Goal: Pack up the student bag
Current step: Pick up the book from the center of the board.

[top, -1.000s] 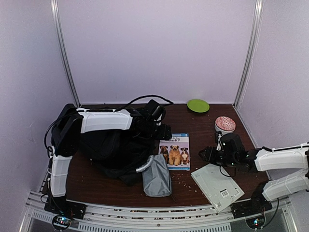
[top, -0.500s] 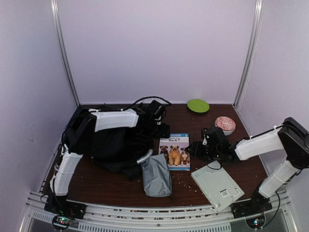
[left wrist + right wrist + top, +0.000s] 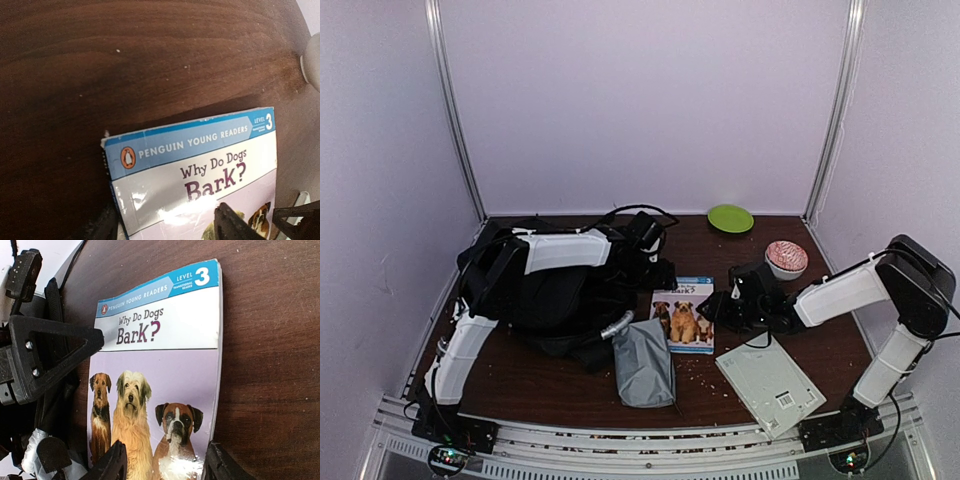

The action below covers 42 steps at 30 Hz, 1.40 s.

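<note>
The student bag (image 3: 545, 300), large, black and soft, lies slumped on the left of the table. To its right lies a thin book with three dogs on the cover (image 3: 682, 315). My left gripper (image 3: 658, 272) reaches over the bag and stands open at the book's (image 3: 200, 160) top left corner, one finger outside the spine edge, the other over the cover. My right gripper (image 3: 712, 308) is open low at the book's (image 3: 160, 355) right edge, one finger (image 3: 107, 462) over the cover, the other on the table side. Neither holds anything.
A grey zip pouch (image 3: 643, 362) lies in front of the bag. A flat pale rectangular case (image 3: 769, 385) lies at the front right. A green plate (image 3: 730, 218) and a pink bowl (image 3: 786, 258) stand at the back right.
My right arm has stretched left from the right side up to the book's right edge. The left arm has moved slightly right over the bag and its jaws have narrowed a little.
</note>
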Available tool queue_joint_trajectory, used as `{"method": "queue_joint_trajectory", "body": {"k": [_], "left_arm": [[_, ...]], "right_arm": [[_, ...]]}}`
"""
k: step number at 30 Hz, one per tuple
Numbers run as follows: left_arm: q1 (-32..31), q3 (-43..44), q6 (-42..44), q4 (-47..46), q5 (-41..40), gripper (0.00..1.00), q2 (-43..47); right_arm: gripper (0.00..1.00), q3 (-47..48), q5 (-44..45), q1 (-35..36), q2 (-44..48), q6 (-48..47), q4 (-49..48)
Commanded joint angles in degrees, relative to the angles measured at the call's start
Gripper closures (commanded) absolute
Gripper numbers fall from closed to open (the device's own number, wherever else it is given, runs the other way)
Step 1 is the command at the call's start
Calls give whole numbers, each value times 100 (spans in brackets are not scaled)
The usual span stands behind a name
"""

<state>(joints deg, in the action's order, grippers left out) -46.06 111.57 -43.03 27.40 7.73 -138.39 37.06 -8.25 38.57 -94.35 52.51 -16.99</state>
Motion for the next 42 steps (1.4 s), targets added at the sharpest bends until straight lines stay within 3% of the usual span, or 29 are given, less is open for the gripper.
{"method": "queue_joint_trajectory", "body": {"k": [1,11,17,22,26,31,33,38,42], "left_arm": [[126,-140,-211,-65,888,38,-317],[42,-625,-390,-779,1366,73,36],[-60,-698,-457,-1045,1506,100,121],[-65,-908,-499,-1122,1359,100,271],[-61,-1032,-503,-1139,1305,100,364],[-63,-1122,-420,-1116,1132,100,694],[-61,-1112,-352,-1080,1044,92,898],[-69,-1076,-264,-1059,954,39,1602],[-136,-1105,-259,-1044,756,21,2331]], "right_arm": [[47,-136,-115,-55,32,109,-167],[52,-661,-199,-128,91,151,-405],[64,-743,-386,-180,163,226,-620],[81,-718,-432,-192,385,208,-578],[100,-694,-453,-196,572,189,-498],[100,-651,-377,-201,1059,79,-197],[100,-567,-274,-200,1361,-15,142],[100,-253,240,-200,2251,-338,1136],[100,-42,688,-200,2936,-550,1769]]}}
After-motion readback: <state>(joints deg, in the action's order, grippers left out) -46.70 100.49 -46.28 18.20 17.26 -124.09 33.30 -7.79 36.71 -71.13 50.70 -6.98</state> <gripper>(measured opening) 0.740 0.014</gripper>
